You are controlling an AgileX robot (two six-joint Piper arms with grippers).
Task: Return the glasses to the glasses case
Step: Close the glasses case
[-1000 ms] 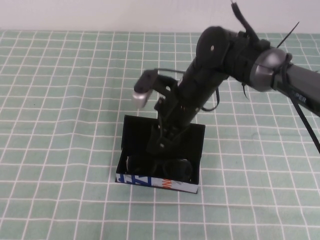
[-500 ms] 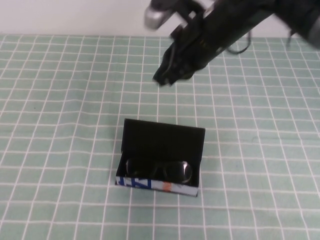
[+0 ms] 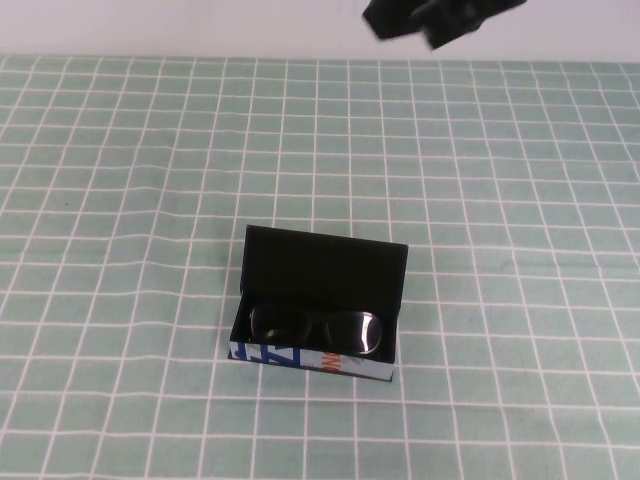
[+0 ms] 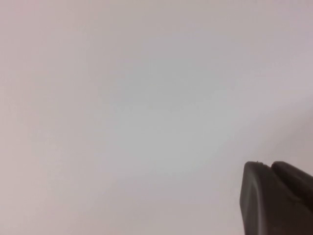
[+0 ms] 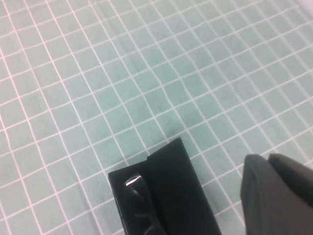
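case front: white strip with blue and orange print faced the camera
glasses case point(image 3: 320, 268): sat open on the green checked tablecloth point(image 3: 120, 200), black lid propped up behind
glasses point(image 3: 318, 328): lay inside the case, dark lenses up
right gripper point(image 3: 430, 18): way up at the far edge, clenched, nothing in it
left gripper point(image 4: 276, 198): faced a blank wall, clenched, nothing in it

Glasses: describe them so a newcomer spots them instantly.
On the green checked tablecloth sits one open glasses case, lid upright. The glasses lie inside, behind its white printed front: black frames, dark lenses. The right gripper is high above, fingers shut.
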